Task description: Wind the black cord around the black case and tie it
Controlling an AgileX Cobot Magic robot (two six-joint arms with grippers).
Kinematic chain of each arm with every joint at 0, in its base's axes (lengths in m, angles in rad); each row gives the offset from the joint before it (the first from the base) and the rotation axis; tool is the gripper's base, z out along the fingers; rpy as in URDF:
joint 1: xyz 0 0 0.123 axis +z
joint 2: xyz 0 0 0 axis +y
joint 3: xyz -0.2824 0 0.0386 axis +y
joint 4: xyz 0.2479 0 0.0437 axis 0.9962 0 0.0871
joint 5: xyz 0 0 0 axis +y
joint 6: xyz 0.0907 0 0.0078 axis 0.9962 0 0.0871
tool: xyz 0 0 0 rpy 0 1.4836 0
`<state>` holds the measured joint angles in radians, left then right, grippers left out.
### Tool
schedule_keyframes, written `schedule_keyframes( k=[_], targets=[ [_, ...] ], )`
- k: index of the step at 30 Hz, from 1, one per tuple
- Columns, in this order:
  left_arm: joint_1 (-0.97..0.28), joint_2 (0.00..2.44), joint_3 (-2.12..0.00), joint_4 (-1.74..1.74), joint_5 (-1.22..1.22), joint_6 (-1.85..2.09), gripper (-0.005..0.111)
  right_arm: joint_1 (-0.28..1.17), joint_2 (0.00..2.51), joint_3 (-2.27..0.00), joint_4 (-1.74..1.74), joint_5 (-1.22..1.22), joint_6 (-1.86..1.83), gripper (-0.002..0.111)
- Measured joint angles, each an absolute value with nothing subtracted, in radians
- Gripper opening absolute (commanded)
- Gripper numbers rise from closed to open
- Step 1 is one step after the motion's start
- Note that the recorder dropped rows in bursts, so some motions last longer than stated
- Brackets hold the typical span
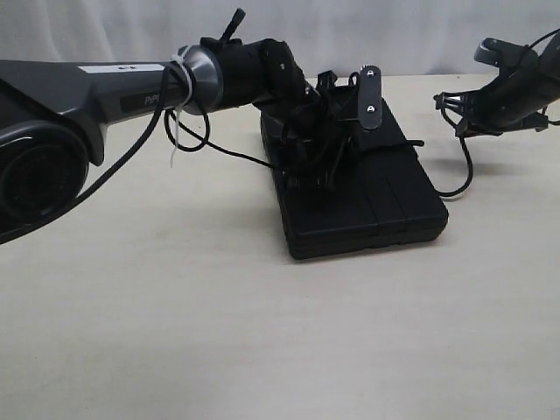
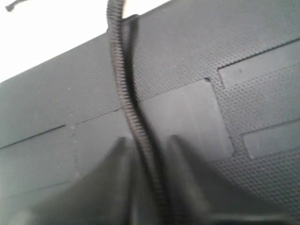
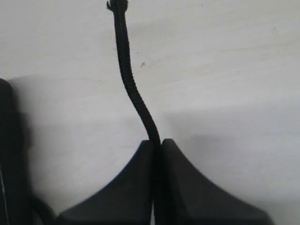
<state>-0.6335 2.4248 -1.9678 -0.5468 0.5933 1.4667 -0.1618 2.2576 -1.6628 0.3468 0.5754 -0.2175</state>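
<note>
Two grippers are both at the black cord (image 1: 461, 171). The left gripper (image 2: 147, 140) is reaching down onto the middle of the black case (image 1: 385, 201). Its fingers (image 2: 180, 152) are closing around the cord (image 2: 123, 70) from both sides, though that close view is blurred. From there the cord is running across the case's (image 2: 187, 61) dimpled lid and over one edge.

The right gripper (image 3: 157, 142) is pinching the cord (image 3: 124, 56) tight between closed fingers. In the exterior view this gripper (image 1: 451, 109) is hanging above the table (image 1: 175, 306), to the right of the case and apart from it. From it the cord is drooping in a loop down to the tabletop and curving back to the case's right side. The case is lying flat on the pale table, near the middle, under the left gripper (image 1: 319, 166).
</note>
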Motion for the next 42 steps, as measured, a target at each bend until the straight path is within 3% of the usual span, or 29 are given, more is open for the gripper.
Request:
schedule_keyframes(
  k=[7, 13, 24, 34, 42],
  targets=[
    [-0.632, 2.426, -1.968, -0.543, 0.582, 1.383, 0.0, -0.154, 2.213, -1.633, 0.35, 0.577, -0.231, 0.004],
    [-0.603, 2.438, -1.968, -0.563, 0.503, 1.164, 0.0, -0.13, 2.142, -1.499, 0.363, 0.415, -0.258, 0.004],
    [-0.605, 2.44, -1.968, -0.864, 0.421, 1.126, 0.0, -0.03, 1.967, -1.175, 0.365, 0.058, -0.471, 0.004],
    [-0.605, 2.438, -1.965, -0.604, 0.526, 0.988, 0.0, -0.006, 1.948, -1.161, 0.359, 0.053, -0.51, 0.004],
    [-0.563, 2.267, -1.794, -0.547, 0.498, 0.989, 0.0, 0.0, 1.948, -1.161, 0.359, 0.053, -0.532, 0.004]
  ],
)
